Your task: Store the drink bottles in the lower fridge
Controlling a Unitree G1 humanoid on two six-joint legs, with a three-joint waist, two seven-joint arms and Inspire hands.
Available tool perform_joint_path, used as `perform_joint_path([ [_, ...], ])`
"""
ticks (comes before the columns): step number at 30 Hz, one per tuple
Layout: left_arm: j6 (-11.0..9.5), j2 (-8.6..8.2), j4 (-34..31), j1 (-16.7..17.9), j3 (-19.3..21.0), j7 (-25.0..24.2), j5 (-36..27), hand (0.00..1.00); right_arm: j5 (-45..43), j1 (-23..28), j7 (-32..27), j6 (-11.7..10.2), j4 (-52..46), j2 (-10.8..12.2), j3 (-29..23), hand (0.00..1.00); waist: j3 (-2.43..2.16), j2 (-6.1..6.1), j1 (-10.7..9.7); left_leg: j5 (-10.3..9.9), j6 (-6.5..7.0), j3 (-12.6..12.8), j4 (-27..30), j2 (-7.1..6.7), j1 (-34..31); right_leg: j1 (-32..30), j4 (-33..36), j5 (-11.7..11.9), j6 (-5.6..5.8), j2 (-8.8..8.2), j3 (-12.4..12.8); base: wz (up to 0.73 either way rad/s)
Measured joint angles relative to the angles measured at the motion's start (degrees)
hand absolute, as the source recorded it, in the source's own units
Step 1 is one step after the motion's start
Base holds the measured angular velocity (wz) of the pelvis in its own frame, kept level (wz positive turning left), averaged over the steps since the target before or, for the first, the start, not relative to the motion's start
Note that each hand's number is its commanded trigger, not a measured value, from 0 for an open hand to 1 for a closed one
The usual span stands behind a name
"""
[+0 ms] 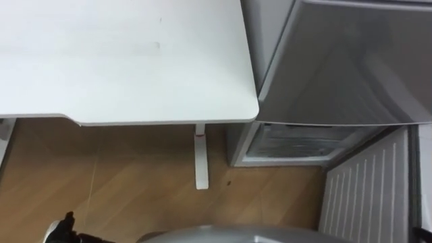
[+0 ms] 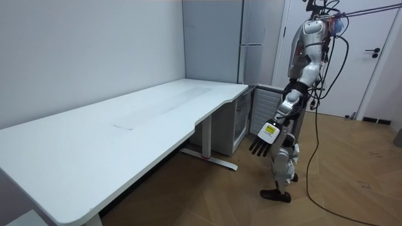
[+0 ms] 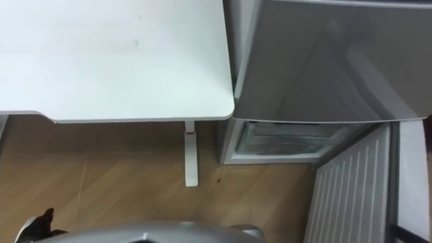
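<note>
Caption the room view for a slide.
Robot stands by the white desk, facing the fridge, left hand open at its side.

Lower left: the left hand [image 1: 61, 229] is cut off by the bottom edge. The grey fridge's open lower compartment [image 1: 297, 143] is partly hidden under its upper door [image 1: 344, 61].

No readable text, labels or signs

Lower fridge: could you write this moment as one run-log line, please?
stance: standing before lower fridge, beside white table | fridge door: open | left hand: hanging open, empty
</note>
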Motion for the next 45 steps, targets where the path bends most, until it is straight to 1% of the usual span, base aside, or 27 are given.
perform_joint_path([
  [1,0.0,0.0,0.0,0.0,-0.5,0.0,0.4,0.0,0.1,0.2,0.1,-0.2,-0.4,0.6,0.6,0.0,0.0,0.04,0.0,-0.1,0.0,0.0,0.1,0.05,0.0,0.0,0.0,0.0,0.0,0.04,0.1,-0.09],
  [3,0.0,-0.21,0.0,0.0,-1.9,0.2,0.6,0.0,2.2,1.2,1.3,-1.1,-3.1,3.2,3.1,0.0,-0.04,0.43,0.9,-0.4,-0.09,0.2,0.3,0.23,0.1,-0.1,0.0,0.1,-0.09,0.23,0.9,-0.15],
  [4,0.0,-0.41,0.0,0.0,-2.1,0.5,0.6,0.0,3.0,1.3,1.6,-1.7,-3.6,4.1,3.3,0.0,-0.02,0.51,1.0,-0.5,-0.09,0.2,0.3,0.26,0.1,-0.1,-0.1,0.1,-0.11,0.26,1.0,-0.11],
  [6,-0.3,-1.65,0.5,-0.2,-2.1,1.1,0.6,0.0,4.3,1.3,3.1,-3.4,-5.2,7.7,3.8,0.0,-0.03,0.99,1.1,-0.5,-0.07,0.2,0.2,0.26,0.1,-0.2,-0.1,0.1,-0.12,0.26,1.1,-0.02],
  [7,-0.5,-2.02,1.1,-0.3,-2.1,1.3,0.6,0.0,4.9,1.1,3.8,-3.8,-5.5,8.5,4.0,0.0,-0.03,1.18,1.1,-0.5,-0.06,0.2,0.2,0.25,0.2,-0.2,-0.1,0.1,-0.12,0.24,1.1,0.0],
  [9,-1.2,-3.18,3.3,-1.0,-2.2,2.2,0.4,0.0,6.2,-0.3,5.5,-4.9,-6.6,10.7,6.9,0.0,0.0,2.01,1.3,-0.5,-0.05,0.2,-0.1,0.21,0.3,-0.1,-0.3,0.1,-0.11,0.21,1.1,0.0],
  [10,-1.5,-3.37,3.8,-1.1,-2.4,2.3,0.4,0.0,6.2,-0.8,5.8,-5.4,-6.7,11.2,7.7,0.0,-0.01,2.21,1.3,-0.5,-0.06,0.1,-0.2,0.2,0.3,0.0,-0.4,0.1,-0.11,0.22,1.0,0.03],
  [12,-1.8,-4.22,5.1,-1.3,-3.6,3.2,0.1,0.0,5.9,-3.4,6.8,-6.3,-6.9,12.5,11.6,0.0,-0.14,3.03,1.3,-0.5,-0.06,-0.1,-0.1,0.13,0.3,0.1,-0.7,0.1,-0.12,0.26,0.9,0.05],
  [13,-1.8,-4.42,5.1,-1.3,-3.8,3.5,0.1,0.0,5.8,-3.9,6.6,-6.5,-6.9,13.0,11.9,0.0,-0.18,3.14,1.4,-0.4,-0.07,-0.2,-0.1,0.11,0.2,0.1,-0.8,0.1,-0.13,0.26,0.8,0.08],
  [15,-2.1,-5.13,5.1,-1.2,-4.5,5.1,0.1,0.0,5.8,-5.5,3.8,-7.8,-7.3,15.8,12.0,0.0,-0.16,2.99,1.4,-0.5,-0.08,-0.6,0.0,0.03,-0.1,0.1,-0.7,0.1,-0.21,0.24,0.2,0.09],
  [17,-2.6,-5.73,5.1,-1.2,-5.0,5.7,0.1,0.0,5.8,-5.7,3.2,-8.1,-7.4,16.3,12.1,0.0,-0.16,2.87,1.7,-0.5,-0.09,-0.5,-0.1,-0.08,-0.1,0.1,-0.6,0.2,-0.16,0.12,0.0,0.02],
  [20,-3.0,-6.55,5.9,-1.8,-5.4,6.9,-0.1,0.0,5.8,-5.3,3.8,-8.8,-7.3,16.2,13.1,0.0,-0.12,2.82,1.6,-0.5,-0.12,-0.5,-0.6,-0.08,0.0,0.0,-0.3,0.3,-0.02,0.12,0.0,-0.02],
  [21,-3.0,-6.47,6.7,-2.5,-6.2,7.2,-0.8,0.0,5.8,-5.0,4.0,-8.8,-7.3,16.1,14.0,0.0,-0.13,2.89,1.5,-0.6,-0.17,-0.5,-0.6,0.02,0.0,0.0,0.0,0.3,-0.02,0.17,0.0,0.0],
  [23,-3.0,-6.35,6.9,-2.8,-7.3,7.3,-2.3,0.0,5.8,-4.8,4.2,-8.9,-7.2,15.9,14.3,0.0,-0.11,2.92,1.5,-0.7,-0.21,-0.5,-0.7,0.07,0.0,0.0,0.0,0.3,-0.02,0.24,0.1,-0.05],
  [26,-3.0,-6.3,6.9,-2.7,-8.2,7.8,-2.5,0.0,4.2,-4.8,4.2,-8.8,-6.8,15.7,14.3,0.0,-0.08,2.97,1.5,-0.7,-0.19,-0.5,-1.0,0.09,0.1,-0.1,0.0,0.3,-0.05,0.26,0.2,-0.02],
  [31,-3.0,-6.35,6.9,-2.7,-8.3,7.8,-2.5,0.0,3.7,-4.8,4.1,-8.8,-6.6,15.3,14.3,0.0,-0.07,3.21,1.5,-0.7,-0.19,-0.7,-0.8,0.17,0.1,-0.1,0.0,0.4,-0.2,0.34,0.1,0.0],
  [33,-3.0,-6.35,6.9,-2.7,-8.3,7.9,-2.5,0.0,3.7,-4.7,4.2,-8.8,-6.4,14.6,14.3,0.0,-0.07,3.21,1.4,-0.7,-0.18,-0.9,-0.5,0.16,0.0,0.0,0.1,0.4,-0.22,0.34,-0.1,0.04],
  [39,-3.0,-6.26,6.9,-2.5,-8.3,8.2,-2.9,0.0,4.0,-4.9,3.9,-8.7,-7.2,14.6,14.3,0.0,-0.07,3.23,1.4,-0.7,-0.15,-1.3,-0.3,0.12,-0.1,0.2,0.1,0.4,-0.22,0.33,-0.6,0.03],
  [41,-3.4,-6.26,6.9,-2.5,-8.2,7.9,-2.9,0.0,4.0,-4.9,3.9,-8.7,-7.4,14.6,14.3,0.0,-0.04,3.17,1.4,-0.7,-0.15,-1.4,-0.3,0.11,-0.1,0.2,0.1,0.4,-0.22,0.34,-0.5,-0.02],
  [43,-4.0,-6.25,7.0,-2.3,-8.2,7.5,-2.9,0.0,4.0,-4.9,3.3,-8.3,-8.7,14.6,14.3,0.0,-0.01,3.2,1.5,-0.7,-0.15,-1.2,-0.3,0.11,0.0,0.2,0.1,0.4,-0.22,0.37,-0.1,-0.07],
  [44,-4.2,-6.23,6.9,-2.3,-8.2,6.9,-3.0,0.0,3.9,-4.5,2.1,-6.6,-11.6,14.8,14.3,0.0,0.16,3.38,1.6,-0.7,-0.15,-0.9,-0.3,0.12,0.1,0.0,0.2,0.4,-0.22,0.36,0.2,-0.15],
  [45,-4.4,-6.24,6.9,-2.3,-8.2,6.4,-3.3,0.0,3.9,-4.1,0.6,-4.9,-14.8,15.1,14.3,0.0,0.61,3.61,1.9,-0.7,-0.14,-0.5,-0.4,0.19,0.0,0.0,0.3,0.4,-0.24,0.35,0.6,-0.17],
])
